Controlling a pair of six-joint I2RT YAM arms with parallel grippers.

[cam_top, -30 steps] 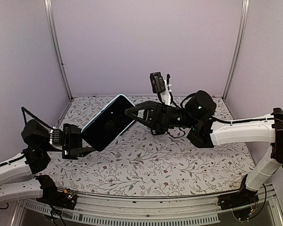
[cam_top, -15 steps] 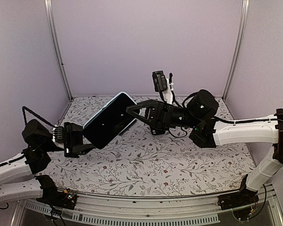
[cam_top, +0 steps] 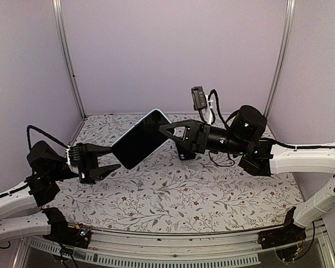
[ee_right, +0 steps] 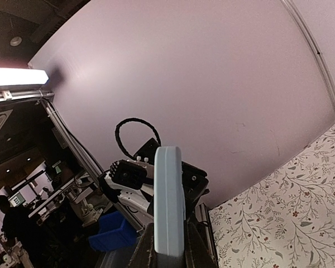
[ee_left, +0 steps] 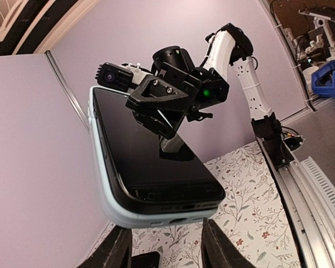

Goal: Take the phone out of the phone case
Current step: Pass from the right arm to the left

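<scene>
- My right tool is clamped on the upper right end of the phone case. One finger lies across the dark screen and the other is behind the back.
- The phone sits in that pale blue case. Both are held in the air above the flowered desk, near the centre of the top view.
- It is tilted, with the gripped end high toward the upper right and the free end low toward the left of the frame.
- My left tool has its fingers spread and grips nothing.
- In my left wrist view, the case's bottom edge hangs just above those two fingertips at the lower middle of the frame. I cannot tell whether they touch it.
- In my right wrist view, the case shows edge-on and upright, rising from the bottom centre between my fingers.
</scene>
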